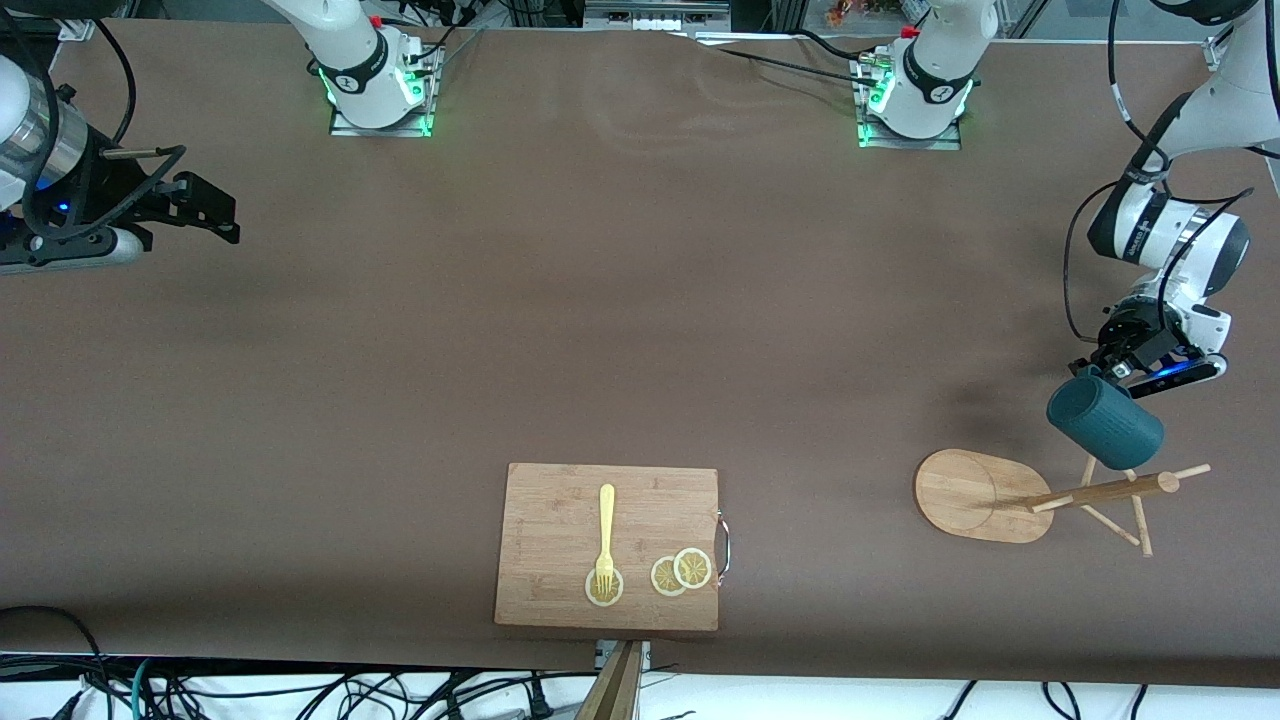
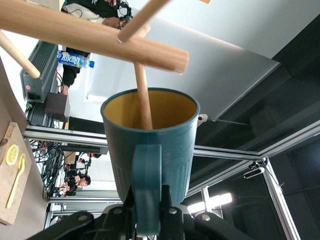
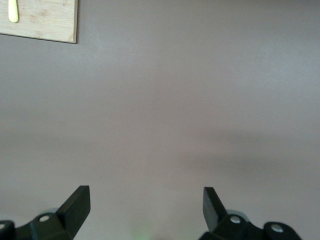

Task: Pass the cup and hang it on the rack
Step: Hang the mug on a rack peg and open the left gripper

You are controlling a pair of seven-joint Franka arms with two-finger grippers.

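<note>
One peg of the rack [image 1: 1100, 492] is entering the mouth of the cup [image 1: 1104, 421], which the left gripper [image 2: 148, 220] is clamping by its handle, while the right gripper [image 3: 145, 205] is waiting with jaws apart, well away from the rack.

The small dark teal-blue ribbed cup [image 1: 1105, 423] with a mustard-yellow inside and a loop handle [image 2: 146, 187] is held up in the air, tipped on its side over the rack's pegs, at about three o'clock on the table. One thin dowel peg [image 2: 143, 97] reaches into its open mouth. The light wooden mug rack [image 1: 1040, 497], with a flat oval base [image 1: 975, 495], a central post and thin pegs, stands directly below, toward the left arm's end of the table.
</note>
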